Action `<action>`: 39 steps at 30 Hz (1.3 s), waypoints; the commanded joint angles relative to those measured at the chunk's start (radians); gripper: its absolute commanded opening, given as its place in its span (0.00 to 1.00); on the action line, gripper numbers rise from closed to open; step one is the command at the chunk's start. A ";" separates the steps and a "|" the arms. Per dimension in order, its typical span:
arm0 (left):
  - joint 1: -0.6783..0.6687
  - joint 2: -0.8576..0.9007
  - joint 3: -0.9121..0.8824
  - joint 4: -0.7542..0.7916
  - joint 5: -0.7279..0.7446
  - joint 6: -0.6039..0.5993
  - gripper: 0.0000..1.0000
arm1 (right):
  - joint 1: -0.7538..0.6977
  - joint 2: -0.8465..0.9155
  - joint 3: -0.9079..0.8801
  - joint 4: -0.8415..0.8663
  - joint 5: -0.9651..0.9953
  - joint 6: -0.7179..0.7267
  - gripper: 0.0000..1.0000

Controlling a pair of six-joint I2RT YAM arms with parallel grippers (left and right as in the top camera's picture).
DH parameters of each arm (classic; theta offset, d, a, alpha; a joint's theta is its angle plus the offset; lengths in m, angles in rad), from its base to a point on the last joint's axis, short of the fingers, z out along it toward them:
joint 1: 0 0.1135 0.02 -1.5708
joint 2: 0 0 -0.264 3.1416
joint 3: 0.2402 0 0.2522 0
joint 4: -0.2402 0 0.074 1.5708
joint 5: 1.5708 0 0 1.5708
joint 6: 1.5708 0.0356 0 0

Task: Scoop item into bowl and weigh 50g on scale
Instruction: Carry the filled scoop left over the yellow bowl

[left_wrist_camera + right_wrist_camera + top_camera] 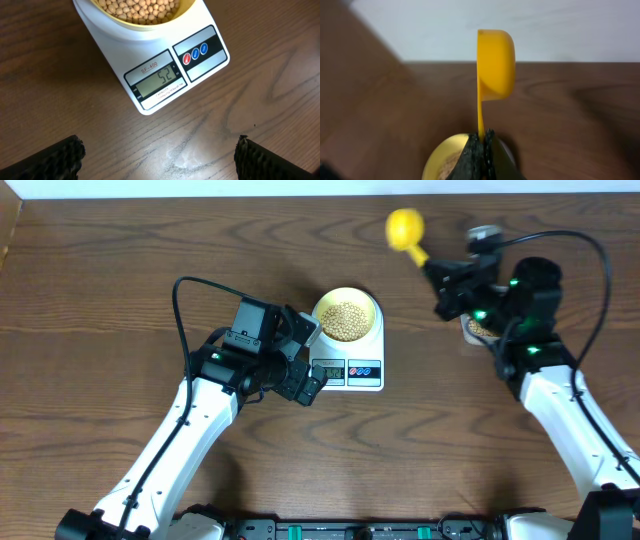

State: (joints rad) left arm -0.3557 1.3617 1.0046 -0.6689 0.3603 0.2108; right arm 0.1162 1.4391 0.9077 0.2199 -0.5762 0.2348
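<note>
Beans [346, 318] filled the bowl [373, 310] on the scale [365, 370], and the display [165, 76] read 52. Weighing step, judged slightly over; next likely lift a few out. Right gripper [481, 150] was clamped on the scoop [496, 62], held well aside. Left gripper [157, 152] hung fully apart before the scale. Brown wood table [100, 300], white wall [570, 30].

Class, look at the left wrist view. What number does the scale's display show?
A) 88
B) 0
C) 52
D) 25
C: the display at the front of the scale reads 52, with the bowl of beans standing on it.
</note>
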 commanded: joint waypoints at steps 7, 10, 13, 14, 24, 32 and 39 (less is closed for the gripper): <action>-0.001 0.004 -0.007 0.000 -0.006 0.013 0.98 | 0.164 0.009 0.005 -0.092 0.133 -0.298 0.01; -0.001 0.004 -0.007 0.000 -0.006 0.013 0.98 | 0.198 0.020 0.005 -0.158 0.132 -0.360 0.01; -0.001 0.004 -0.007 0.000 -0.006 0.013 0.98 | 0.230 0.029 0.005 -0.194 0.134 -0.398 0.01; -0.001 0.004 -0.007 0.000 -0.006 0.013 0.98 | 0.238 0.035 0.005 -0.195 0.138 -0.397 0.01; -0.001 0.004 -0.007 0.000 -0.006 0.013 0.98 | 0.291 0.118 0.005 -0.186 0.239 -0.398 0.01; -0.001 0.004 -0.007 0.000 -0.006 0.013 0.98 | 0.291 0.122 0.005 -0.218 0.325 -0.417 0.01; -0.001 0.004 -0.007 0.000 -0.006 0.013 0.98 | 0.291 0.130 0.005 -0.248 0.322 -0.416 0.01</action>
State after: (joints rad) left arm -0.3557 1.3617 1.0046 -0.6693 0.3603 0.2108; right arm 0.4026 1.5604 0.9077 -0.0242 -0.2684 -0.1665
